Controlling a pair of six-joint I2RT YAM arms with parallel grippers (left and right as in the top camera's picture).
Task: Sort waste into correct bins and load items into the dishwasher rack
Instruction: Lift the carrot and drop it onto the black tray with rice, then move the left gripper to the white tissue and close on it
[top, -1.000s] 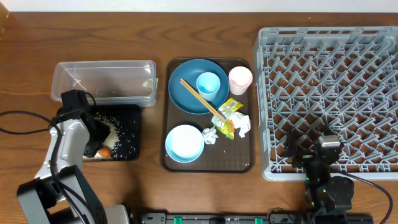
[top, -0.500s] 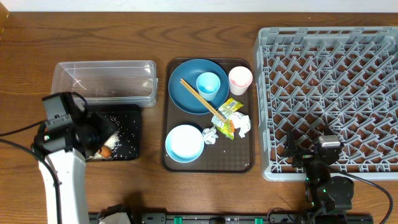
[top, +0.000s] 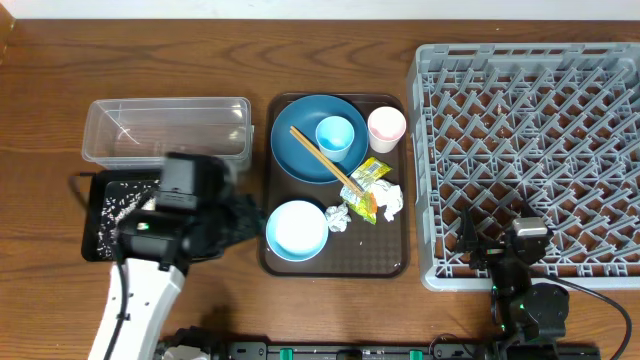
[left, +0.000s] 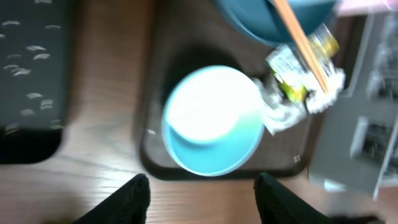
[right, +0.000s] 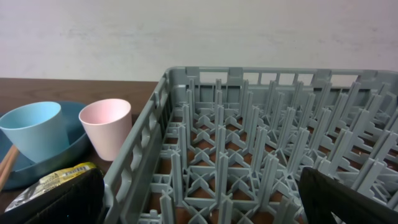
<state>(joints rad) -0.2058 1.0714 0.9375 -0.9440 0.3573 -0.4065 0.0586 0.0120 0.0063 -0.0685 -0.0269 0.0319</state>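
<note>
Left end effector: released, fingers spread and empty, by the left rim of the serving tray, with the bowl just beyond. Right end effector: released wide, empty, at the near edge of the rack.

On the serving tray, the napkin and wrapper lie beside the bowl. Farther back, the chopsticks and blue cup rest on the plate, with the pink cup alongside.

Rice is scattered in the black tray; the tub sits behind it.

The wooden table bears a clear tub, seemingly black tray, brown tray, grey rack.
</note>
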